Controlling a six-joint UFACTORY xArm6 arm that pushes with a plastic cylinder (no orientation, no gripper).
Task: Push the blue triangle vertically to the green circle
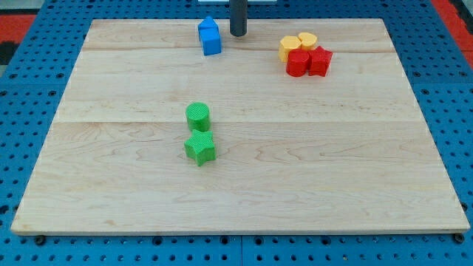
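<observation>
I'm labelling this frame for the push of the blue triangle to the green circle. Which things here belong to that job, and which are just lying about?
In the job:
blue triangle
green circle
my tip, just to the view's right of the blue triangle

Lying about:
green star
two yellow blocks
two red blocks

My tip [237, 34] just right of the blue triangle [210, 37] — green circle [198, 116] well below.

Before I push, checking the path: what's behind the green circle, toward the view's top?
Bare board up to the blue block; my tip stands at its right. Nothing hidden.
</observation>
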